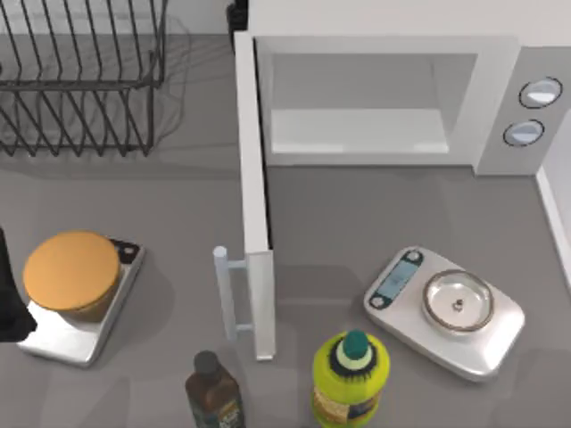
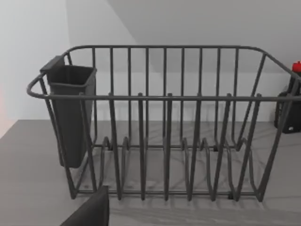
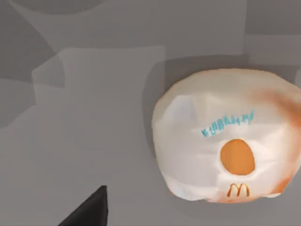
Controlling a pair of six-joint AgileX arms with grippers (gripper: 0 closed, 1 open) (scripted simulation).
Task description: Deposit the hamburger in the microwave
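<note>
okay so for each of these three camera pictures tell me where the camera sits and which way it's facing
Top view: above the table, looking down on the open microwave, two scales and two bottles; a dark bit of the left arm at the left edge.
Left wrist view: on the left arm, facing the wire dish rack; a dark end effector part shows.
Right wrist view: on the right arm, looking down at the wrapped hamburger; a dark end effector part shows.
Shared: the dish rack appears in the top and left wrist views.

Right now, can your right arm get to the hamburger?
Probably yes. In the right wrist view the wrapped hamburger lies close below the arm on the grey table, with nothing on it or beside it to block the way down.
</note>
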